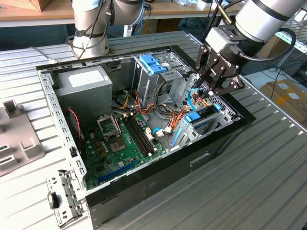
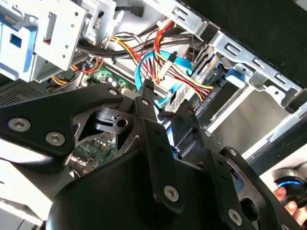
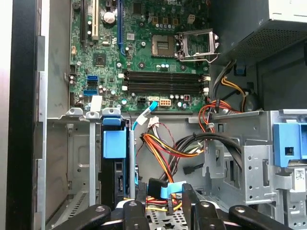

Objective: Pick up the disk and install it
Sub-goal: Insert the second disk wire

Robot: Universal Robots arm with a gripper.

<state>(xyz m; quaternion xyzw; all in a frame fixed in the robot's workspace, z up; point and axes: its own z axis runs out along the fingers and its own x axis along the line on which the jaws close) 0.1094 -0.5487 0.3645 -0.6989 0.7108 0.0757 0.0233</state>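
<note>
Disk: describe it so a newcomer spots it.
Inside the open black computer case, find the grey metal drive cage at the exterior view's right, under the black gripper. The disk sits on edge: a dark slab with blue rails, beside an empty slot.

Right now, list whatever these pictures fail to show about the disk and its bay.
- Dark disk with blue plastic rails, first wrist view: edge-on in its bay, label unseen, lower end covered by the black pincer.
- Green motherboard, second wrist view: largely blocked by the pincer.
- Disk's seating, exterior view: hidden behind the bay's metal wall.

Open computer case (image 1: 72, 143), motherboard (image 1: 115, 143), cables (image 1: 165, 112)
</note>
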